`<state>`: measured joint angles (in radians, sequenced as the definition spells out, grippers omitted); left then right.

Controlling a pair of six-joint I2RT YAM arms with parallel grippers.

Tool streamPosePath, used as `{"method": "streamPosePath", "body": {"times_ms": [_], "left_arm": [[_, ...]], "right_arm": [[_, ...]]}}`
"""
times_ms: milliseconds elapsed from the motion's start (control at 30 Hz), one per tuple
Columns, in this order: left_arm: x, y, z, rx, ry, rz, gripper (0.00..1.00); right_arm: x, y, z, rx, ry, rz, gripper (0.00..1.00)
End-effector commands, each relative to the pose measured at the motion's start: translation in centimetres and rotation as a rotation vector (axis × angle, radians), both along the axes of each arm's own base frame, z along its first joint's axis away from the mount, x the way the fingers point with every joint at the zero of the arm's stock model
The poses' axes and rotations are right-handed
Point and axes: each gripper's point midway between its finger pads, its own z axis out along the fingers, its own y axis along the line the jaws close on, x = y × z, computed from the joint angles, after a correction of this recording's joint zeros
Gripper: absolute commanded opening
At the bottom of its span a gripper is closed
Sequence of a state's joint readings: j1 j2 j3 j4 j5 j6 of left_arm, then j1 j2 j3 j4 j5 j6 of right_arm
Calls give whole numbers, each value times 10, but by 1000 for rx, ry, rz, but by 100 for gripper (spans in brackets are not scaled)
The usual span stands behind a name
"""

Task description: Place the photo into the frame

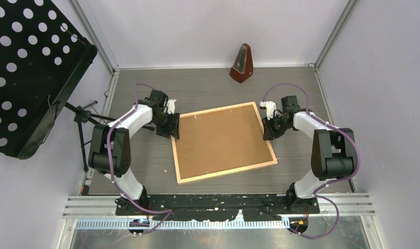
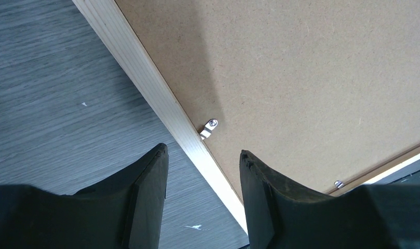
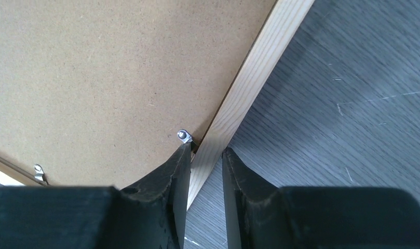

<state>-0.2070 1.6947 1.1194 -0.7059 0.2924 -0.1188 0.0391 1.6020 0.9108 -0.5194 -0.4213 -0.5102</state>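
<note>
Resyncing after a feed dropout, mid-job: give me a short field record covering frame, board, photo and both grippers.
frame: lying flat, back side up, on the table
backing board: seated in the frame, small metal clips at its edge
photo: not visible in any view
left gripper: open, one finger on each side of the left rail, gaps showing
right gripper: jaws narrow, one on each side of the right rail; contact unclear
</note>
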Motion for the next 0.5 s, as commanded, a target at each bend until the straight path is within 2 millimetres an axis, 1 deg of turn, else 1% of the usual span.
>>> {"method": "streamPosePath", "body": {"times_ms": [0,100,133,267,333,467], "left_arm": [[6,-2,5,-23,-30,-14,52],[6,-2,4,-24,-28,-14,51],[7,-2,4,-24,-29,-14,51],[6,-2,5,-24,-28,-14,51],[6,-2,4,-23,-28,-14,51],[8,-1,6,-24,-36,-14,52]], "right_arm": [[28,-1,23,69,-95,-35,32],[29,-7,24,84,-91,-62,39],[29,-8,24,85,-91,-64,43],[27,-11,26,86,-91,-65,54],[25,-12,28,87,-93,-64,58],[20,-13,34,85,-112,-44,62]]}}
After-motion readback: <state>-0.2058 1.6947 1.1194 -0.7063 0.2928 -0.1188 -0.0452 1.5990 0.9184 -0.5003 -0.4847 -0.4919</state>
